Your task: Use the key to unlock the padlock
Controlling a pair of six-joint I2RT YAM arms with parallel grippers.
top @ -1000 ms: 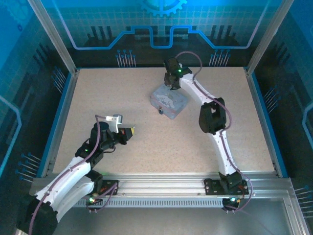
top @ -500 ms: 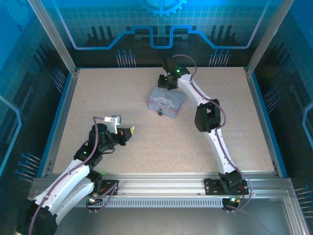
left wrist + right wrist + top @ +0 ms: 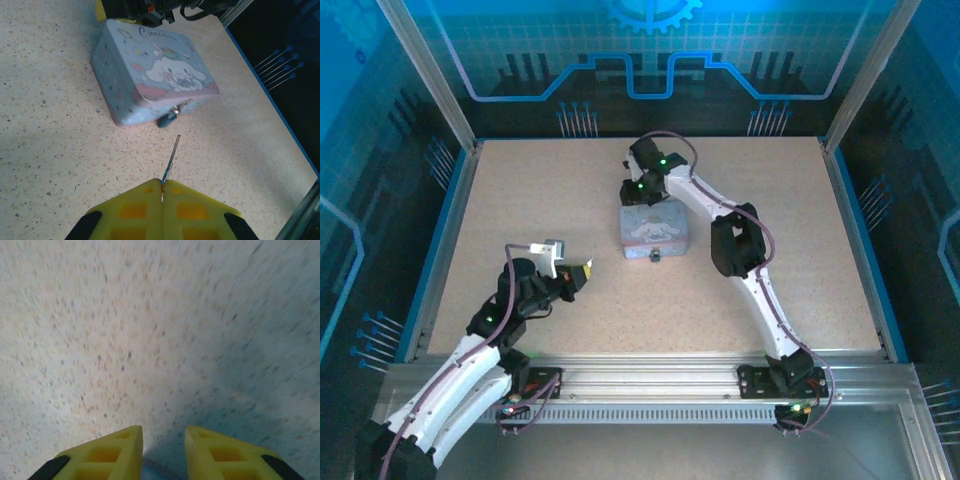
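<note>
At the front clasp of the tin (image 3: 150, 75) hangs the padlock (image 3: 167, 119), resting on the table (image 3: 520, 200). My left gripper (image 3: 161, 182) is pinching the key (image 3: 171, 155), its tip aimed at the padlock but short of it. My right gripper (image 3: 162, 440) sits at the tin's far edge, fingers narrowly parted; I cannot tell whether they grip it.

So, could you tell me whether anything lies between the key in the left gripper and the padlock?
Nothing visible does. In the left wrist view the key, pinched in the left gripper, points roughly towards the padlock hanging at the front edge of the tin, with bare table in the gap between them.
</note>
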